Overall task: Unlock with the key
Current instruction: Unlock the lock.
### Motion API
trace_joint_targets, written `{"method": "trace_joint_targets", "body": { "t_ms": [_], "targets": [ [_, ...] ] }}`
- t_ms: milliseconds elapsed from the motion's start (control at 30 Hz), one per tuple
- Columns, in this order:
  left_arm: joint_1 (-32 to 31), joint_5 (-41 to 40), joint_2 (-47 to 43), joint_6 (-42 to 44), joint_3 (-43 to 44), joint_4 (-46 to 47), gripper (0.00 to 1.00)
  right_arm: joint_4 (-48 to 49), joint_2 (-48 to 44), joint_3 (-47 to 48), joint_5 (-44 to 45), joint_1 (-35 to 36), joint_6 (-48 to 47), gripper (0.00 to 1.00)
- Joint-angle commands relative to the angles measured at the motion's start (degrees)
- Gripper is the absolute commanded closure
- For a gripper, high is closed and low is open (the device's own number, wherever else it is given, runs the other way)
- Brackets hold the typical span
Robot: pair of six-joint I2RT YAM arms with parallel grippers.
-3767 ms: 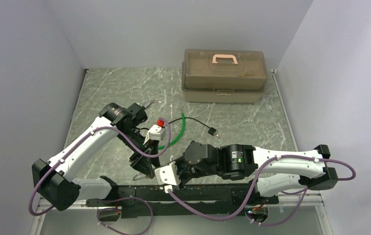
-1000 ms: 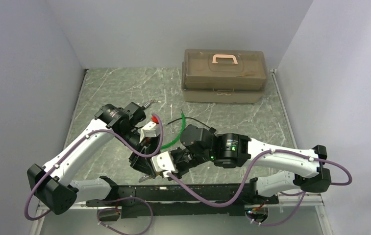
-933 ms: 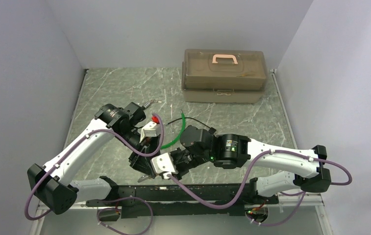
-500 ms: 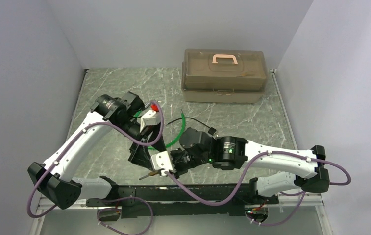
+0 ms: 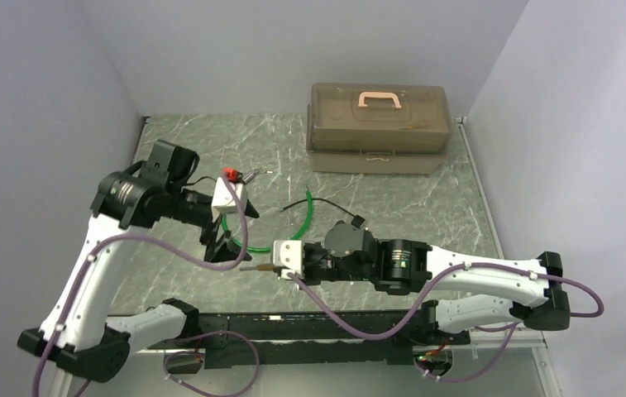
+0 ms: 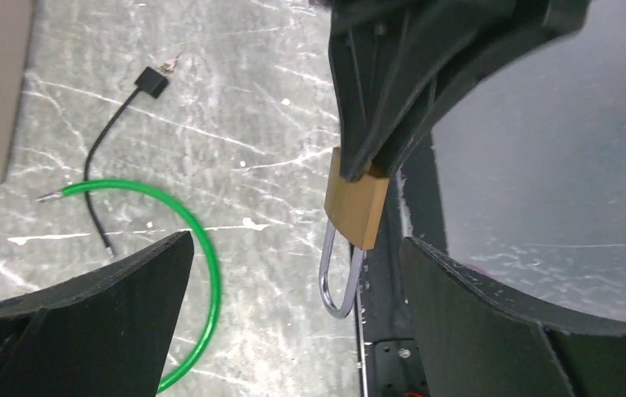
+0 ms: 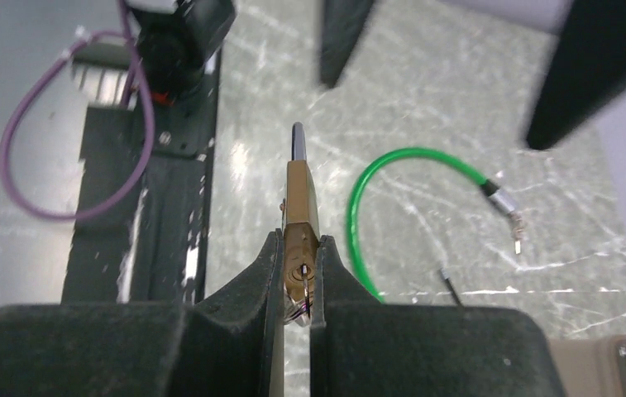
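Two fingers of the right gripper [image 7: 299, 248] are seen clamped flat on the sides of the brass padlock [image 7: 301, 198], at its keyhole end. The key [image 7: 302, 291] is found there, between the fingertips. Only its thin silver ring and a glint of metal at the keyhole can be made out from the right wrist, and the blade is hidden. Its long axis is therefore taken to run along the padlock's length, pointing toward the shackle [image 7: 298, 141], though this cannot be confirmed.

The padlock is held lengthwise out of the gripper, its long axis in line with the fingers. From above, it [image 5: 260, 268] is seen pointing toward the robot's left, roughly along the near table edge. From the left wrist, the silver shackle [image 6: 334, 277] is shown looped shut.

The left gripper [image 6: 295, 248] is spread wide, with nothing between its fingers [image 6: 102, 322], and is kept apart from the padlock, with the shackle end facing it.

Beyond the padlock, a green cable loop [image 6: 206, 248] and a thin black lead [image 6: 94, 182] are laid on the marbled table [image 5: 210, 149]. A brown toolbox [image 5: 378, 124] is set at the far edge, well apart.
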Motion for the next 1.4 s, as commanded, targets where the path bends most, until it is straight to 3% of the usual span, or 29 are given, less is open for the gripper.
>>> {"method": "trace_joint_targets", "body": {
  "t_ms": [0, 100, 300, 533, 600, 700, 733, 800, 867, 1067, 1133, 1167, 1233, 1267, 1367],
  "targets": [
    [0.1, -2.5, -6.8, -1.5, -7.3, 10.3, 0.01, 17.7, -3.9, -0.4, 5.9, 0.2, 3.2, 1.0],
    [0.1, -1.1, -8.5, -1.9, -11.1, 12.9, 0.01, 22.7, -4.5, -2.3, 6.1, 0.1, 5.0, 1.0],
    [-0.4, 4.8, -5.6, 3.7, -9.1, 5.2, 0.0, 26.6, -3.7, -2.5, 6.3, 0.2, 5.9, 1.0],
    [-5.6, -1.0, -9.2, 0.3, -14.4, 11.0, 0.01, 29.0, -1.9, -1.1, 6.4, 0.2, 5.2, 1.0],
    [-6.2, -2.1, -10.8, -2.2, -15.3, 15.3, 0.08, 29.6, -1.4, -1.1, 6.2, 0.2, 5.4, 1.0],
    [-7.4, -3.8, -12.0, -3.7, -15.3, 17.9, 0.28, 30.1, -0.7, -1.0, 6.3, 0.3, 6.1, 1.0],
    [-7.7, -4.3, -12.1, -3.3, -15.2, 17.6, 0.37, 30.3, -0.7, -1.1, 6.4, 0.3, 6.4, 1.0],
    [-8.1, -5.8, -12.5, -3.0, -15.3, 17.8, 0.65, 30.9, -1.0, -1.4, 6.7, 0.3, 7.0, 1.0],
    [-8.2, -7.1, -13.3, -2.7, -15.9, 18.1, 0.8, 30.9, -1.3, -1.6, 7.0, 0.3, 7.3, 1.0],
    [-10.3, -8.3, -14.2, -3.9, -17.3, 18.4, 0.82, 31.7, -0.8, -1.8, 6.6, 0.3, 8.0, 1.0],
    [-10.8, -9.4, -14.4, -4.5, -17.3, 18.8, 0.99, 31.2, -0.4, -0.9, 5.9, 0.4, 8.4, 1.0],
    [-11.0, -10.1, -14.5, -5.1, -17.2, 19.2, 1.0, 30.6, -0.3, -0.1, 5.6, 0.3, 8.8, 1.0],
    [-11.1, -11.1, -14.3, -5.2, -16.7, 18.9, 1.0, 28.9, -0.8, 1.3, 6.0, 0.3, 9.7, 0.77],
    [-11.2, -11.4, -14.1, -5.3, -16.3, 18.6, 1.0, 28.3, -1.7, 1.6, 6.5, 0.3, 9.8, 0.7],
    [-11.4, -12.0, -13.2, -5.8, -14.0, 17.6, 1.0, 26.3, -5.3, 1.2, 8.9, 0.2, 10.7, 0.62]
  ]
}}
